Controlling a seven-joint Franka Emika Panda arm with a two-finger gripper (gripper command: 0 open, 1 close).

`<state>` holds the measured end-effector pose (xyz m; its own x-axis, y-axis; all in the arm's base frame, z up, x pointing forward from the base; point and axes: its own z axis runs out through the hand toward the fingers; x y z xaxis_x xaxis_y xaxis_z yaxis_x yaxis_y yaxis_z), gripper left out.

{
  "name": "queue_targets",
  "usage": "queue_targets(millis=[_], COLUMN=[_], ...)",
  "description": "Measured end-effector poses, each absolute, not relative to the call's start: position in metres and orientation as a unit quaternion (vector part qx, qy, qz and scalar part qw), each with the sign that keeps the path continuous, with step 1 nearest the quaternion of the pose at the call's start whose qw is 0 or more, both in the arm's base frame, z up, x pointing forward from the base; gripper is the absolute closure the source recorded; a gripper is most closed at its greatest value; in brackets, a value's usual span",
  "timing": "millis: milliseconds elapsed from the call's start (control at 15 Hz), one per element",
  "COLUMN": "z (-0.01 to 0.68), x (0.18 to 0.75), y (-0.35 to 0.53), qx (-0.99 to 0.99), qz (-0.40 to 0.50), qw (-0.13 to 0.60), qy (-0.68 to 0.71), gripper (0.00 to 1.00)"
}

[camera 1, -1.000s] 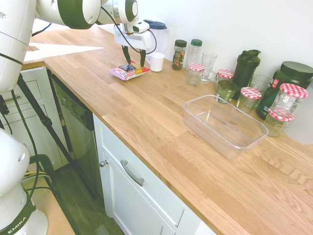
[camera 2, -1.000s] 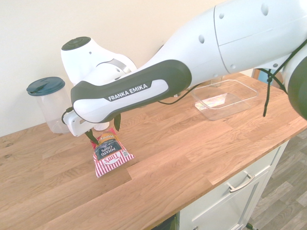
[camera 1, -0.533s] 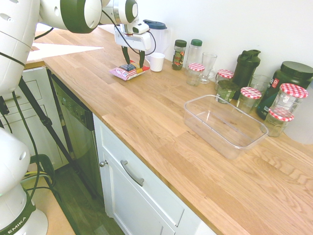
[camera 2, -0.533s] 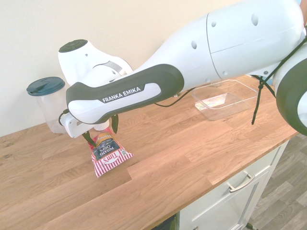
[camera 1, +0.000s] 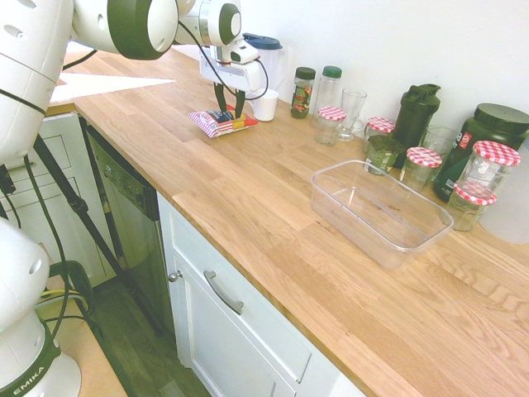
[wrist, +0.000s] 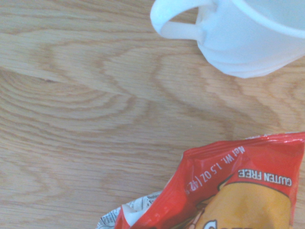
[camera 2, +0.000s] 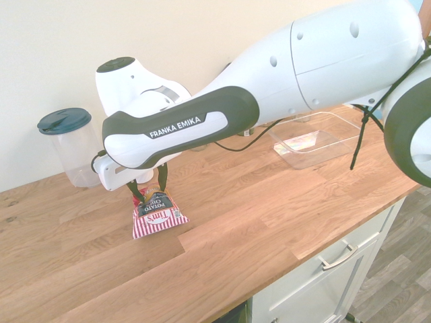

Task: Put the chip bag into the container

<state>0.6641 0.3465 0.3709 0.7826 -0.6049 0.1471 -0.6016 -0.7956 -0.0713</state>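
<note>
Red-and-white striped chip bag sits right between the fingers, striped end poking out past them; they're partway apart, can't tell if they've got a grip tbh.

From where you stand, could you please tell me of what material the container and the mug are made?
The container: probably clear plastic, smooth and glossy; the counter's grain shows through its walls.
The mug: white and slightly shiny, with a moulded handle; perhaps glazed ceramic, though plastic is possible.
</note>
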Motion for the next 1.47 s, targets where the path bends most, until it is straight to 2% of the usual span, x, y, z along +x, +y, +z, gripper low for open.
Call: queue_targets(millis=[867,1200,1467], z=[0.380,0.446,0.513], x=[0.657,0.623,0.597], y=[0.346,0.321,0.229], qx=[-0.944,-0.940,-0.925], qz=[-0.077,-0.110,-0.133], qw=[0.036,0.053,0.064], qy=[0.319,0.320,0.349], gripper=[1.00,1.00,1.00])
